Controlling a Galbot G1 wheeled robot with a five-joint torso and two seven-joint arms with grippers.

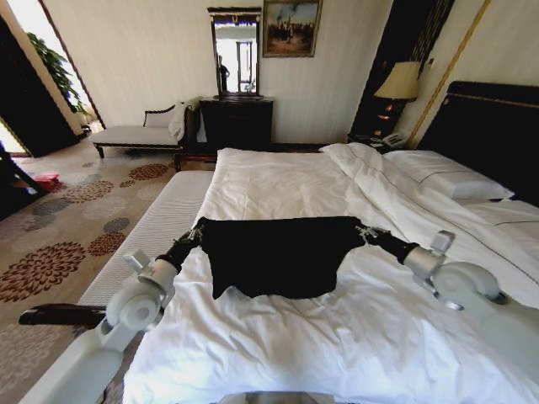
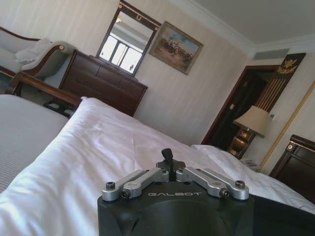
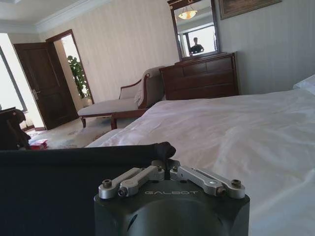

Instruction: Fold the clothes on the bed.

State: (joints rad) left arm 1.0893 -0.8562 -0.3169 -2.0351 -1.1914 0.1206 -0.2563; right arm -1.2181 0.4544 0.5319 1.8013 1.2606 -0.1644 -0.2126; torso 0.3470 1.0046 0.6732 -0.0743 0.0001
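Black top (image 1: 282, 252) hangs stretched over white bed (image 1: 337, 345), mid-fold. Left gripper (image 1: 199, 232) at 9 o'clock and right gripper (image 1: 368, 231) at 3 o'clock each pinch a corner, closed tight. Next: carry both corners evenly across, keeping tension.

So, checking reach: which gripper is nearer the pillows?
Right. The right gripper pinches the top's edge on the pillows' side; the left gripper grips the far edge.
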